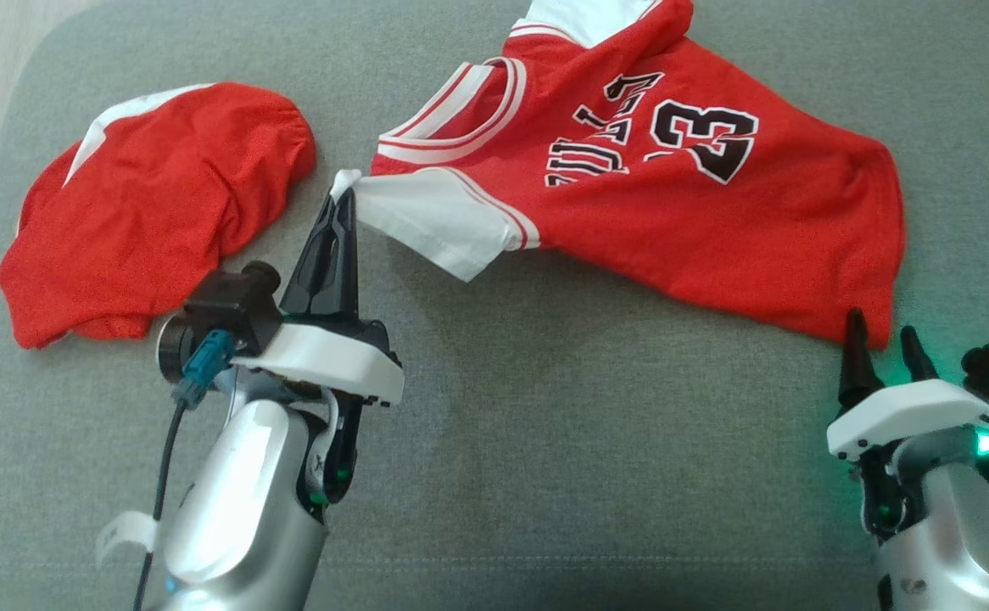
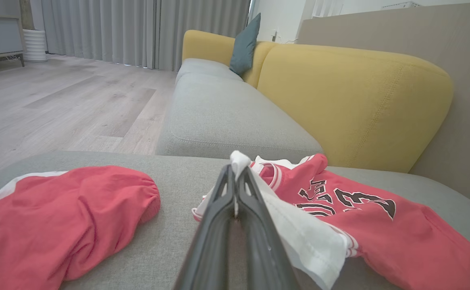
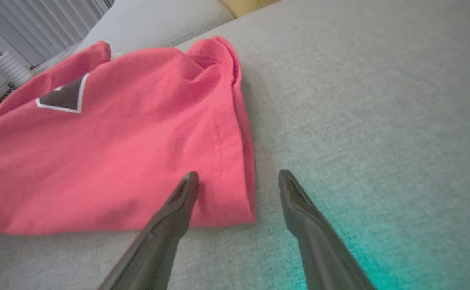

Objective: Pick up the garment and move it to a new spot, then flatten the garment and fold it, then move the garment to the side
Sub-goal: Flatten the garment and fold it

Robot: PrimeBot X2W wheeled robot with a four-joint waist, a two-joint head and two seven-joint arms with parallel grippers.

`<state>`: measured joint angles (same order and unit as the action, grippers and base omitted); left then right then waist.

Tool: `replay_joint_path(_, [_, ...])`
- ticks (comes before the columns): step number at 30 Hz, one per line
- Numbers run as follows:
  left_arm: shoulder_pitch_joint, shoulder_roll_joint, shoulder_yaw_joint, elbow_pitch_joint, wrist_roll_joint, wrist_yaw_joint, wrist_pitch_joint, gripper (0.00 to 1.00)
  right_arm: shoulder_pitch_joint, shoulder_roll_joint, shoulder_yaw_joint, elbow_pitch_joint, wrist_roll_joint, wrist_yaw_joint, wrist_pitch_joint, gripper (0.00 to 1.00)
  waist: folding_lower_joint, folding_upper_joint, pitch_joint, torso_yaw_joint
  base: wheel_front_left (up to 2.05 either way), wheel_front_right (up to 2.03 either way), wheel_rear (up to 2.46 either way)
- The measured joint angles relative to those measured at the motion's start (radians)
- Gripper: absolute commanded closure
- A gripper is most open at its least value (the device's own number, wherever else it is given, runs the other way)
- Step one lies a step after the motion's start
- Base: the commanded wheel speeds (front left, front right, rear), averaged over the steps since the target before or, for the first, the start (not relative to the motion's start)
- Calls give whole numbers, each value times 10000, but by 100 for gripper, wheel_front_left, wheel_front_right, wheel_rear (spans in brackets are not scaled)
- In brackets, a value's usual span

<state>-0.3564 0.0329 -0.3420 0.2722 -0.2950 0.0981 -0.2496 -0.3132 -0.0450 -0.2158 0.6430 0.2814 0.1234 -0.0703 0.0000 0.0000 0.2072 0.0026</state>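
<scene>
Flattening in hand: left tool (image 1: 343, 204) clamped on a sleeve, right tool (image 1: 882, 331) wide at the hem.
Red short-sleeved jersey with white sleeves and a black "23" (image 1: 673, 195) lies across the far right of the grey fabric cushion (image 1: 545, 407), skewed and rumpled, its far sleeve bunched behind the collar; left tool pinches the tip of the near white sleeve (image 1: 427, 216), jaws together on the cloth, sleeve drawn out toward it; right tool straddles the near hem corner, one finger probably on the cloth, contact unclear; no fold made; my read: spreading only partial, with fold and shift aside both left; a crumpled red garment with a white stripe (image 1: 164, 221) sits at the cushion's left, apart from the jersey.
</scene>
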Motion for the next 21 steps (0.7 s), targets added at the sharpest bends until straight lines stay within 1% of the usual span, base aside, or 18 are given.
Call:
replay_joint_path(9, [2,0,8,-257,2,-13,0,100,-915,-48,-46,1588,6,0,-199,0,0,0,138,62,0,0,0])
replay_joint_path(10, [2,0,8,-257,4,-13,0,100,-1010,-71,42,1730,82,0,-247,90,0,0,129,59,0,0,0])
replay_joint_path(11, [2,0,19,-257,8,-13,0,100,-1103,-88,127,1860,203,0,-267,100,0,0,113,52,0,0,0])
replay_joint_path(14, [2,0,86,-320,31,-13,0,100,-1261,-125,420,2117,589,0,-357,100,0,0,31,19,0,0,0])
replay_joint_path(16, [1,-2,259,-489,33,-13,0,100,-1296,-86,656,2077,736,0,-364,100,0,0,-52,-36,0,0,0])
replay_joint_path(18, [-12,6,447,-692,52,-33,0,100,-1311,-38,907,1682,901,0,-349,100,0,0,-165,-117,0,0,0])
replay_joint_path(21, [-149,4,644,-1020,98,-297,0,100,-1622,-35,1118,470,966,0,35,100,0,0,-377,-254,0,0,0])
